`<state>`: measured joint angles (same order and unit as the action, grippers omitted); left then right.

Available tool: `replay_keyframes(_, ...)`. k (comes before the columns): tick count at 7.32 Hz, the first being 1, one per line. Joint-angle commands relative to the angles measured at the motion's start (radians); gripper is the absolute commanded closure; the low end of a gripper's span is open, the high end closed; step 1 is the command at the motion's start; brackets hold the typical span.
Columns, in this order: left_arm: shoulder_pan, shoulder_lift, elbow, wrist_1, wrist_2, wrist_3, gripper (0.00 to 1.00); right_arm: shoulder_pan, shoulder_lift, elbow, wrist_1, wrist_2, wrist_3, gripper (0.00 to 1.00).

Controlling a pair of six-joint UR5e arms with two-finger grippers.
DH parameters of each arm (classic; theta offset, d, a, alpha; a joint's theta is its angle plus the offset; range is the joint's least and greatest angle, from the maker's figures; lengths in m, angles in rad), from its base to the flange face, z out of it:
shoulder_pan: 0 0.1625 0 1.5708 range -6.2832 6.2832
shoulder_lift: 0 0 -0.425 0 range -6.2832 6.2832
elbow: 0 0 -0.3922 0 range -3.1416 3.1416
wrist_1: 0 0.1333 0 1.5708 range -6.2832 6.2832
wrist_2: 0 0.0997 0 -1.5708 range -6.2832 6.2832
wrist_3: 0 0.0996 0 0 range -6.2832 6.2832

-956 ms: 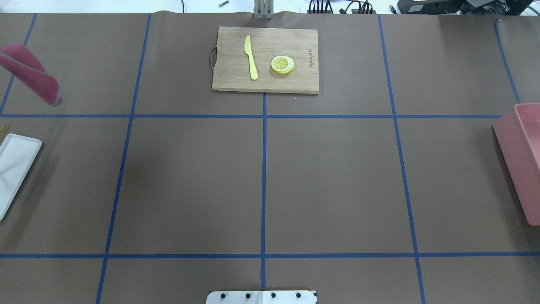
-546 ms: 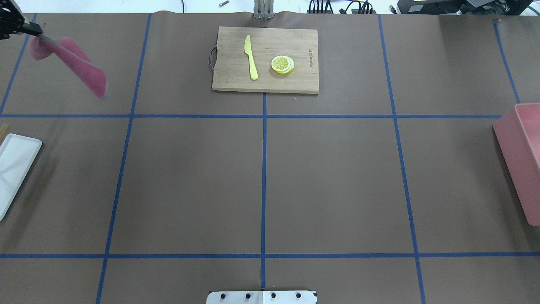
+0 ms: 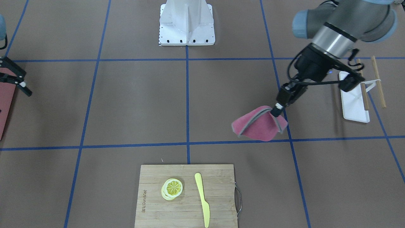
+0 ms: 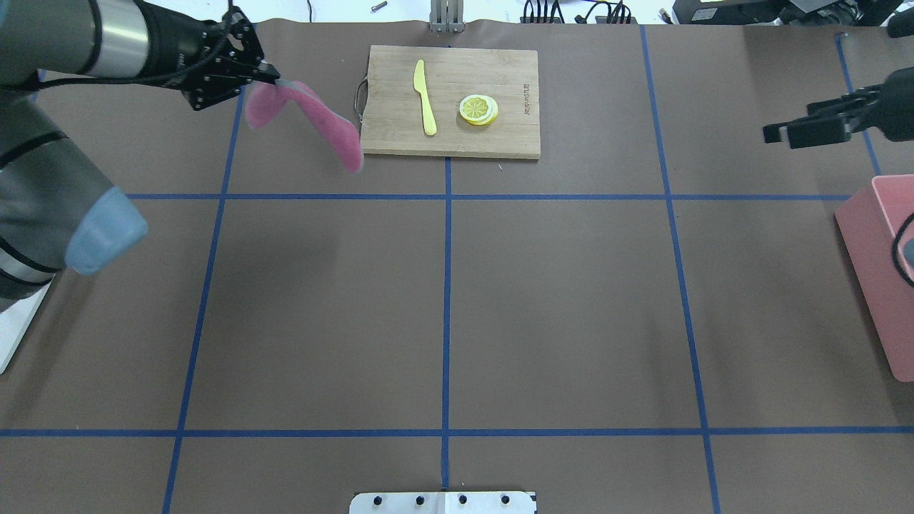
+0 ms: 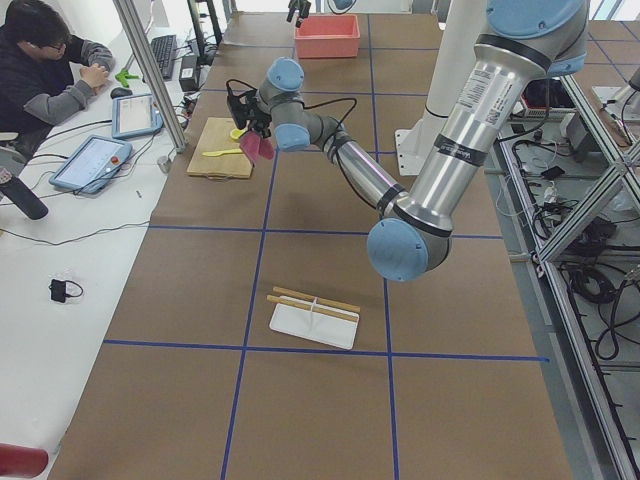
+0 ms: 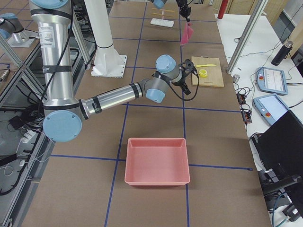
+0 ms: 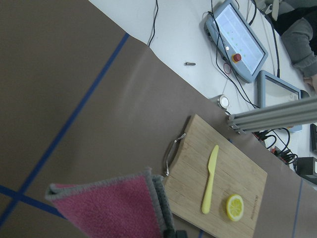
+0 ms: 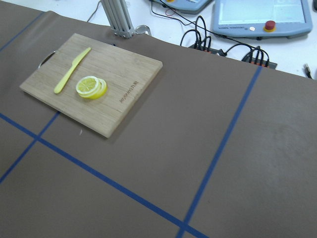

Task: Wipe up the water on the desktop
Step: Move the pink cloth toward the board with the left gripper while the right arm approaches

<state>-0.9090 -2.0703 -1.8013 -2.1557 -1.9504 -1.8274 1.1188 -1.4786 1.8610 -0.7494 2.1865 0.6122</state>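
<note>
Brown taped desktop (image 4: 571,300) spreads below the left gripper (image 4: 270,73), which pinches a pink cloth (image 4: 314,123) that dangles beneath it, clear of the surface. No water shows. Best lower until the cloth lies flat, then sweep steadily.

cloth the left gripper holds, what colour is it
Pink-red cloth with a grey stitched edge; it shows best in the exterior front-facing view.
</note>
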Motion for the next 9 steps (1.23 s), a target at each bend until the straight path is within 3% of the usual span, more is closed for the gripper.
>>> replay_keyframes(1, 0.122, -0.083, 0.011, 0.025, 0.140, -0.091, 1.00, -0.231, 0.117, 0.006, 0.054, -0.254, 0.081, 0.03)
replay_keyframes(3, 0.209, -0.158, 0.023, 0.028, 0.211, -0.166, 1.00, -0.458, 0.207, 0.006, 0.054, -0.563, 0.119, 0.04)
replay_keyframes(4, 0.246, -0.192, 0.025, 0.028, 0.234, -0.188, 1.00, -0.538, 0.246, 0.003, 0.053, -0.668, 0.119, 0.04)
replay_keyframes(6, 0.282, -0.227, 0.013, 0.026, 0.242, -0.203, 1.00, -0.647, 0.261, -0.008, 0.050, -0.794, 0.113, 0.06)
replay_keyframes(9, 0.283, -0.228, -0.041, 0.026, 0.235, -0.205, 1.00, -0.674, 0.270, -0.026, 0.041, -0.826, 0.101, 0.19)
